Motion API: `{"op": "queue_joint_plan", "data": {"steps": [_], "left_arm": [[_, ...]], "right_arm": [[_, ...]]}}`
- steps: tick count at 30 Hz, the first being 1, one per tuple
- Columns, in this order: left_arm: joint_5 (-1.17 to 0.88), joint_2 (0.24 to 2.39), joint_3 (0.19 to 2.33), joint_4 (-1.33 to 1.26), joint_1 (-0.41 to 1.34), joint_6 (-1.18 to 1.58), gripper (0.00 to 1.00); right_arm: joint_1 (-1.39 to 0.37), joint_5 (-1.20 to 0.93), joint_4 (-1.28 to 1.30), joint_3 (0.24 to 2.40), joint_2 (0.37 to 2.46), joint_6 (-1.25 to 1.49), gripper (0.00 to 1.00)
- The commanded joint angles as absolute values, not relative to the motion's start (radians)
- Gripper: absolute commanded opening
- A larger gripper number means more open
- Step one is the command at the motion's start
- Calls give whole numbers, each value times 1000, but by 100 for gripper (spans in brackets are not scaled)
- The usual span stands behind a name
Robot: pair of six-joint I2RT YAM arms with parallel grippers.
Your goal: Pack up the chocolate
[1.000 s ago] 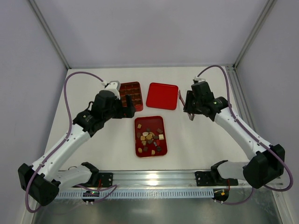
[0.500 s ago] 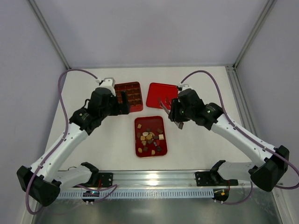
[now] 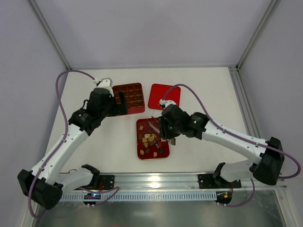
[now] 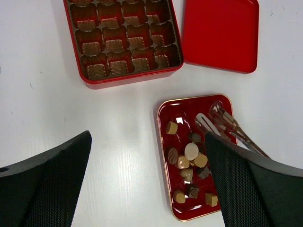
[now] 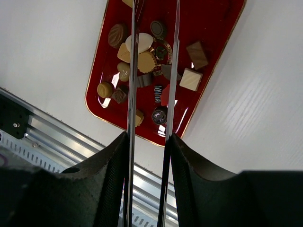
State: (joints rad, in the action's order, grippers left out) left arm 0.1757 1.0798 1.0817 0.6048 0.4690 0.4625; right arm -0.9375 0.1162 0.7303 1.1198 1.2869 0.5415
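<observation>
The chocolate (image 3: 151, 139) is a loose pile of dark, light brown and cream pieces in a shallow red tray (image 3: 140, 153); it also shows in the left wrist view (image 4: 191, 151) and the right wrist view (image 5: 142, 59). My right gripper (image 3: 166, 131) is shut on metal tongs (image 3: 154, 124), whose two blades (image 5: 134, 71) hang spread apart over the pile. My left gripper (image 3: 122, 103) is open and empty, high beside the red compartmented box (image 3: 131, 97), whose cups (image 4: 123, 42) look empty.
The flat red lid (image 3: 164, 97) lies right of the box, behind the tray. An aluminium rail (image 3: 156, 179) runs along the table's near edge. White walls and frame posts close in the back and sides.
My right arm has swung left from beside the lid to over the chocolate tray, carrying the tongs. My left gripper has drawn back a little to the left.
</observation>
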Motion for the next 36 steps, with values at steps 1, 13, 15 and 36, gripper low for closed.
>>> {"op": "queue_joint_plan", "data": {"steps": [1,13,15,36], "left_arm": [[189,1069,1103,604,462,451,100],[186,1058,1078,601,453,451,100],[184,1057,1074,600,453,453,100],[172,1051,1057,586,446,456,100]], "right_arm": [[-968,104,706,1152,1325,534,41],[-1012,86,683,1198,1407,529,40],[-1017,86,684,1207,1413,532,40],[-1039,97,683,1270,1517,574,36]]}}
